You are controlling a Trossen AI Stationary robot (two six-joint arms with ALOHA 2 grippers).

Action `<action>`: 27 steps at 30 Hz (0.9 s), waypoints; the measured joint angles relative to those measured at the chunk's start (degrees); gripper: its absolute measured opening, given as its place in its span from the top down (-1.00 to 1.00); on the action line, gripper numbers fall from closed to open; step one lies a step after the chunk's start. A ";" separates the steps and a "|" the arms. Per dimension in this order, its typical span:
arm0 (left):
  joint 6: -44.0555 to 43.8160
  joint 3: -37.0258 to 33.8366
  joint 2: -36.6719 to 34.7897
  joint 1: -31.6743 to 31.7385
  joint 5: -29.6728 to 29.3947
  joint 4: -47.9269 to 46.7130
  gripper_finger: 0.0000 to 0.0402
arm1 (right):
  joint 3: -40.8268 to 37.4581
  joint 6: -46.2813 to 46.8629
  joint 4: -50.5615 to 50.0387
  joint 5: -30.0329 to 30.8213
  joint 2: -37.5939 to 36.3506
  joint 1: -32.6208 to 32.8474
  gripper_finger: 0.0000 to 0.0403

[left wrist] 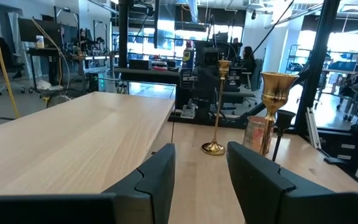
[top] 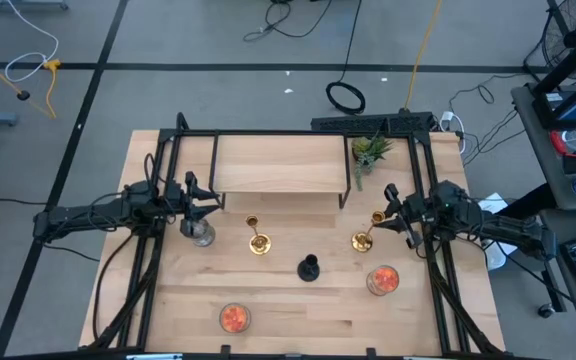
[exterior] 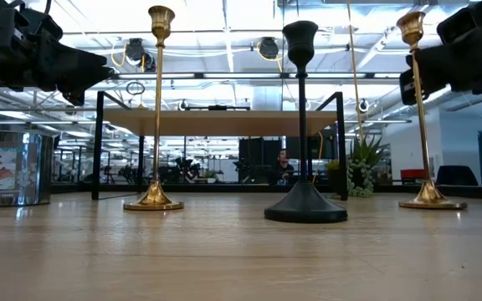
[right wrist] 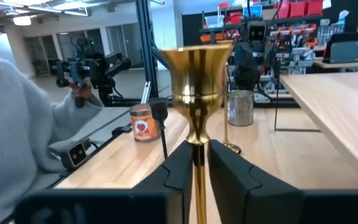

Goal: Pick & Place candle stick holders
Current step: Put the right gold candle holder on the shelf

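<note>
Two gold candlesticks stand upright on their round bases on the wooden table, one left of centre (top: pixel 258 240) (exterior: pixel 159 109) and one at the right (top: pixel 365 236) (exterior: pixel 421 109). A black candlestick (top: pixel 309 268) (exterior: pixel 302 125) stands nearer the front, between them. My right gripper (top: pixel 386 222) (right wrist: pixel 199 171) is shut on the right gold candlestick, just below its cup. My left gripper (top: pixel 208 206) (left wrist: pixel 201 168) is open and empty, hovering left of the left gold candlestick (left wrist: pixel 276 93), above a glass jar (top: pixel 200 233). My right gripper pinches the right gold candlestick's thin stem (right wrist: pixel 198 158) just under the top cup (right wrist: pixel 195 71), between its two fingers. The fingers come level from the table's right side and lie across the stem. The candlestick stands upright with its base (exterior: pixel 429 201) on the table.
A raised wooden shelf (top: pixel 278 165) on a black frame spans the back, with a small green plant (top: pixel 370 150) at its right end. Two orange candle jars (top: pixel 382 280) (top: pixel 234 318) stand near the front. Black frame rails run along both table sides.
</note>
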 joint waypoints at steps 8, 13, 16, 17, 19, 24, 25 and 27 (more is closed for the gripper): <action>-0.07 0.00 0.00 0.00 -0.01 0.95 0.23 | -0.02 -0.12 7.14 -0.02 3.66 0.00 0.96; -0.04 -0.01 0.00 0.00 -0.03 3.15 0.23 | 0.52 2.43 18.25 0.47 6.17 -0.02 0.93; 0.20 0.00 -0.02 0.00 -0.03 3.50 0.23 | 2.64 4.55 22.52 1.36 8.41 0.00 0.93; 0.28 0.00 0.00 0.00 -0.03 3.51 0.23 | 3.43 6.12 24.15 2.79 9.35 0.00 0.93; 0.21 0.00 -0.02 0.00 -0.03 3.52 0.23 | 4.99 8.91 25.68 5.43 11.47 0.00 0.93; 0.09 0.00 -0.01 0.00 -0.03 3.53 0.23 | 10.70 11.34 32.79 6.44 18.86 1.19 0.93; 0.09 0.00 -0.02 0.00 -0.04 3.58 0.23 | 11.92 11.17 34.09 6.31 20.87 1.75 0.93; 0.28 0.00 -0.01 0.00 -0.06 3.69 0.23 | 14.58 10.22 35.84 6.24 25.01 3.20 0.93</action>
